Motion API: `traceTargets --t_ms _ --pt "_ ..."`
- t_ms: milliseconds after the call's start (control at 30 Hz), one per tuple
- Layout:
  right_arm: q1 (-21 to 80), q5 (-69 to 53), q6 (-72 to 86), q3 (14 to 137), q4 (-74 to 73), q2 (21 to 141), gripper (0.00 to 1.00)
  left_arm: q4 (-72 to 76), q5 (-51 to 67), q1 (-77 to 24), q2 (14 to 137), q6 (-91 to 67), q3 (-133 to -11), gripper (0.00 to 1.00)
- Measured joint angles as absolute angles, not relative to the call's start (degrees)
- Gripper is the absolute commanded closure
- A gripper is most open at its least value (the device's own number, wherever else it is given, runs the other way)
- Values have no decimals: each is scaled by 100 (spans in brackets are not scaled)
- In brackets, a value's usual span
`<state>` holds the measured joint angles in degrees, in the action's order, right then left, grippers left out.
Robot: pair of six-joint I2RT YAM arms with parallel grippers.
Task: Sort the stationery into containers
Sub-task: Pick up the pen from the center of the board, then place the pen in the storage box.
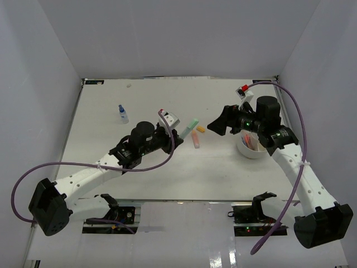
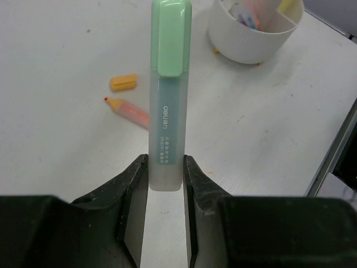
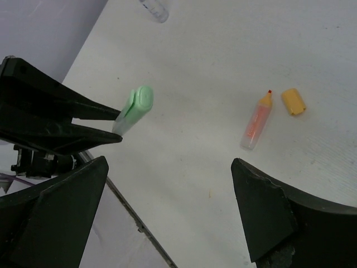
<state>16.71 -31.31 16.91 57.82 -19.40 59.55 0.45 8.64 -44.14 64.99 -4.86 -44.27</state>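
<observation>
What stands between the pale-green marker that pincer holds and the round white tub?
The right arm's open pincer hovers between the pale-green marker and the round white tub; an uncapped orange marker and its cap lie on the table nearby.

- We see the green highlighter point(image 2: 166, 111) as frosted translucent plastic, its cap smooth and opaque.
- The left gripper point(image 2: 166, 170) looks to us like matt black plastic, its edges scuffed.
- The white tub point(image 2: 251, 47) is smooth plastic.
- The table point(image 2: 56, 151) is matt white.

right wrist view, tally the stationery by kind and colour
green highlighter: 1
orange highlighter: 1
orange cap: 1
clear bottle: 1
total: 4
</observation>
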Motion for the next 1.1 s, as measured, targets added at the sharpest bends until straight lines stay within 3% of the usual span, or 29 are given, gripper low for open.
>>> traceTargets --t_ms 233,500,800,900,1033,1100 --pt "1970 -3214 2003 6049 -1900 6416 0 226 998 -4812 6589 268 -4722 92" --pt "2126 -3282 2139 6239 -1898 6608 17 340 1017 -4908 6718 711 -4744 92" --pt "2226 -3393 2224 6294 -1813 6700 44 519 1057 -4969 6801 882 -4775 92" --pt "2252 -3426 2228 6294 -1802 6702 56 578 1085 -4969 6801 899 -4777 92" --pt "2259 -3485 2255 6294 -1765 6700 81 607 1131 -4969 6816 897 -4777 89" --pt "2279 -3538 2333 6296 -1734 6681 86 609 1142 -4969 6860 899 -4775 85"
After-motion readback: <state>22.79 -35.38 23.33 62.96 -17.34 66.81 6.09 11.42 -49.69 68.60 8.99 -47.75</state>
